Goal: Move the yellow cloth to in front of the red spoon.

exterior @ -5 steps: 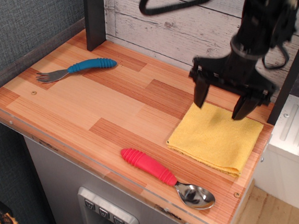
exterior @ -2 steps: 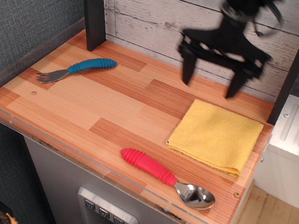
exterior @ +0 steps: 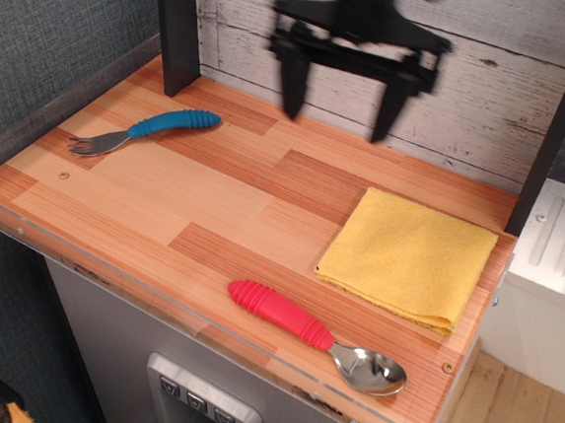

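Note:
The yellow cloth [exterior: 409,258] lies folded flat at the right of the wooden tabletop, behind the red spoon. The red spoon [exterior: 317,337] lies near the front edge, red handle to the left, metal bowl to the right. My gripper [exterior: 339,113] is black, with its two fingers wide apart and nothing between them. It hangs high above the back middle of the table, up and to the left of the cloth, well clear of it.
A blue-handled metal fork [exterior: 145,130] lies at the back left. A dark post [exterior: 177,26] stands at the back left corner and another [exterior: 560,117] at the right. A white plank wall [exterior: 492,81] closes the back. The table's front edge [exterior: 202,338] has a clear plastic lip.
The gripper was low over the cloth's back edge with fingers spread. It has risen and moved left toward the back middle. The cloth and spoon have not moved.

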Tool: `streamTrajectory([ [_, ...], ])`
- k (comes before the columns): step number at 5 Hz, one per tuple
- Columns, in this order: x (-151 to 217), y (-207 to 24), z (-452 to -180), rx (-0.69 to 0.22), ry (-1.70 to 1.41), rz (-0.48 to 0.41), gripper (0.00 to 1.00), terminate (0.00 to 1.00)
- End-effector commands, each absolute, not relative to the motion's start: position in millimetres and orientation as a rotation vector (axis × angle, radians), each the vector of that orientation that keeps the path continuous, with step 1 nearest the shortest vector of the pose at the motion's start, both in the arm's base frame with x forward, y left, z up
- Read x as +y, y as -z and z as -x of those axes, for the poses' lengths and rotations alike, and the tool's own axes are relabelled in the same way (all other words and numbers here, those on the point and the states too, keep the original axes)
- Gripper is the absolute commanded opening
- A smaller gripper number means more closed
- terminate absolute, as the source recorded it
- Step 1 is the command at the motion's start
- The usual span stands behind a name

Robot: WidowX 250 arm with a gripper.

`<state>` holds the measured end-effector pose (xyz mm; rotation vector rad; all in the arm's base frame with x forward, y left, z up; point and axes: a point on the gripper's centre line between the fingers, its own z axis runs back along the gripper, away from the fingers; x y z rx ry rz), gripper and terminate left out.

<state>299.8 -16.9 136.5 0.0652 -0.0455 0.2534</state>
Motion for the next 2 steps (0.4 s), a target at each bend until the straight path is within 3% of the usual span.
streamTrajectory([
  [1, 27, -162, -250, -0.085, -0.391, -0.161, 1.00, 0.00],
  [2, 44, -156, -218, -0.039, -0.526, -0.212, 1.00, 0.00],
])
